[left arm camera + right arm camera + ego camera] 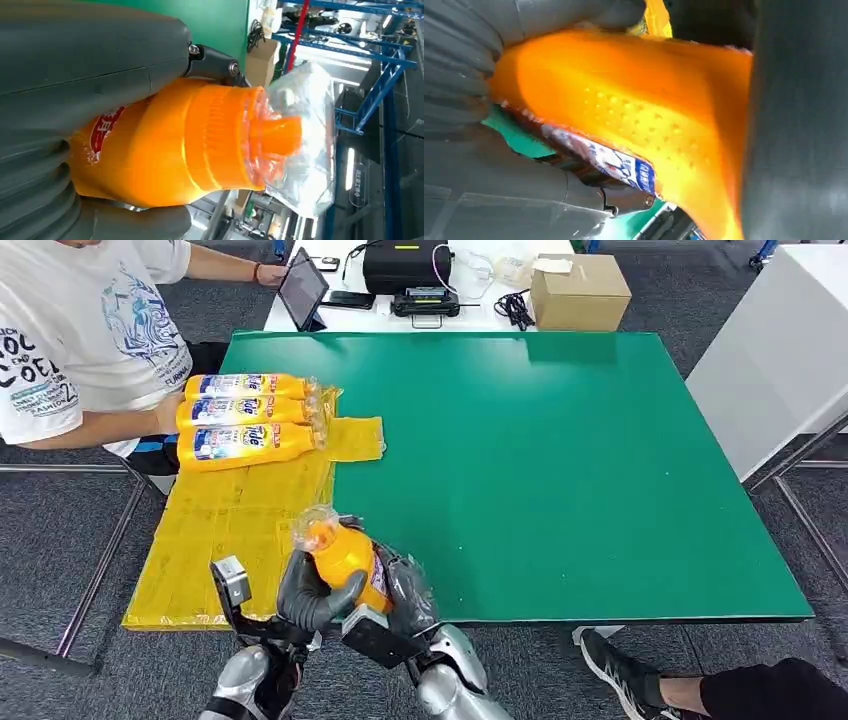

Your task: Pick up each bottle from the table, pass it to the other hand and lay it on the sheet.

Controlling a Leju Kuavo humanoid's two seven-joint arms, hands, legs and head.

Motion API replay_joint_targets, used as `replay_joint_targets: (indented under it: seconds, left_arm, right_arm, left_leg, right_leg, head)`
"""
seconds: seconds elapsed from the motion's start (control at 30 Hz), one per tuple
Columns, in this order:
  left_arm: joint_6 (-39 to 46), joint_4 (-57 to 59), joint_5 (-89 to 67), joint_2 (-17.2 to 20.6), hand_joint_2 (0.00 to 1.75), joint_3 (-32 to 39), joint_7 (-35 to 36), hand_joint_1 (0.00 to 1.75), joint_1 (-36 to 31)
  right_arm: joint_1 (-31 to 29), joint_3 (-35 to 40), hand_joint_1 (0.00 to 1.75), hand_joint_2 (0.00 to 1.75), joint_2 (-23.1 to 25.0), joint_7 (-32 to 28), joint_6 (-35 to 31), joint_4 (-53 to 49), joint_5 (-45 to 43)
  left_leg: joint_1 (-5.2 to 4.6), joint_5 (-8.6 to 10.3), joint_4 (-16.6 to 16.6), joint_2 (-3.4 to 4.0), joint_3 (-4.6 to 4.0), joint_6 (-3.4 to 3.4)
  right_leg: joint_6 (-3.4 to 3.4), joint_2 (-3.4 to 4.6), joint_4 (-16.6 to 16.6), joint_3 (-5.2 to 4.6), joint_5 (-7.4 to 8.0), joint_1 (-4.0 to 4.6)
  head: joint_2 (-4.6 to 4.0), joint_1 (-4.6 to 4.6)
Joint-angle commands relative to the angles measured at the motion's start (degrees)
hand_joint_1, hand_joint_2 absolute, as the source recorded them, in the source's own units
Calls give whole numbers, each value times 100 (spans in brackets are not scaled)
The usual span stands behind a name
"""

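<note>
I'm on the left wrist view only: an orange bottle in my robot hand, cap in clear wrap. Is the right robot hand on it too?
Observer: Yes. In the head view the right robot hand grips the bottle opposite the left robot hand.
Operator: Where is it held?
Observer: At the table's near edge, by the yellow sheet's near right corner.
Operator: What's already on the sheet?
Observer: Three bottles lie side by side at its far end.

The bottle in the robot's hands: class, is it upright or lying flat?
Roughly upright: the orange bottle has its wrapped cap end up, base down between the left hand and right hand.
</note>
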Motion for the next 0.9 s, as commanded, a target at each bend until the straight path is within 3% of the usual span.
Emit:
replay_joint_targets:
  seconds: [0.03,0.23,0.27,0.33,0.9]
  left_arm:
    - [561,-587,-38,165,175,327,-74,175,-367]
    - [1180,-601,-167,109,175,629,-171,175,-538]
    - [1424,-556,-282,83,175,678,-279,175,-567]
    - [1617,-473,-352,77,175,743,-350,175,-651]
    - [1911,-409,-459,65,175,847,-465,175,-755]
  right_arm:
    - [-88,-5,0,0,-296,242,35,-1170,-64]
    - [63,-201,0,0,-353,337,188,-1628,-264]
    - [58,-204,0,0,-344,320,178,-1582,-280]
    - [42,-178,0,0,-335,296,163,-1540,-283]
    - [64,-154,0,0,-347,251,127,-1662,-343]
  left_leg:
    - [8,-11,10,3,9,-9]
    - [27,-44,31,5,52,-23]
    - [10,-8,5,-6,14,-8]
    - [10,-9,3,-4,20,-8]
    - [9,-8,2,-3,18,-8]
  right_leg:
    - [-13,0,7,10,-10,9]
    - [-32,-3,21,58,-40,29]
    - [-12,-10,-1,20,-10,11]
    - [-13,-7,-2,25,-10,11]
    - [-12,-6,-4,22,-8,10]
  head:
    - [0,0]
    - [0,0]
    - [0,0]
    - [0,2]
    - [0,0]
